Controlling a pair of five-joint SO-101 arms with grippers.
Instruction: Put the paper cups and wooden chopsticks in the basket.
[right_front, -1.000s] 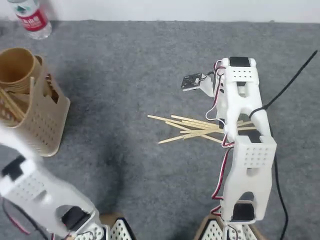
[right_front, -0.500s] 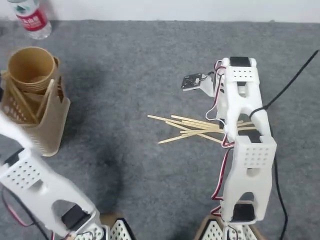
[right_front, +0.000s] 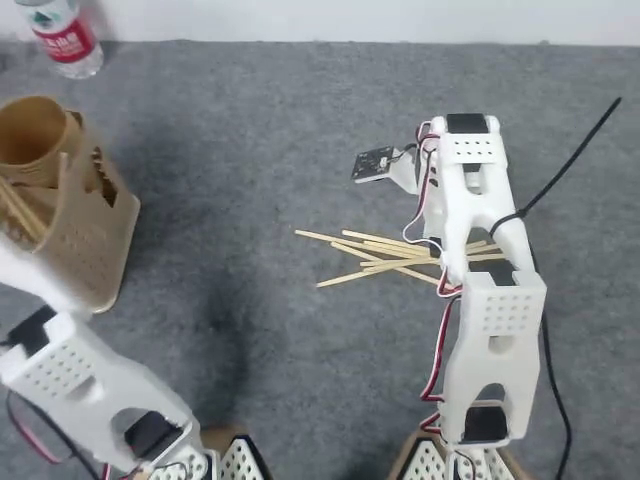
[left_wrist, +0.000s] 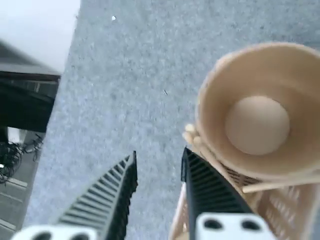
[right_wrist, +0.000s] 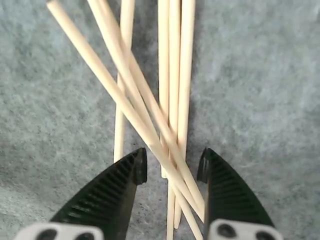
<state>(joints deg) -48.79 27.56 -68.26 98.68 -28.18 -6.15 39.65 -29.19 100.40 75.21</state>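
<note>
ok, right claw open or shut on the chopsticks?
Open. In the right wrist view the right claw has its jaws apart, straddling the chopsticks, which lie loose between them; nothing is clamped.

The right arm stretches straight out from its base, its white links nearly in one line. It folds down at the wrist, so the right hand hangs beneath the wrist and points downward. Its two black ribbed fingers stand parted, with a clear gap between the tips. The left arm leans away from its base at a slant, off to the side. Ahead of its wrist, the left hand also looks downward, its two black fingers spread well apart at the tips.
</note>
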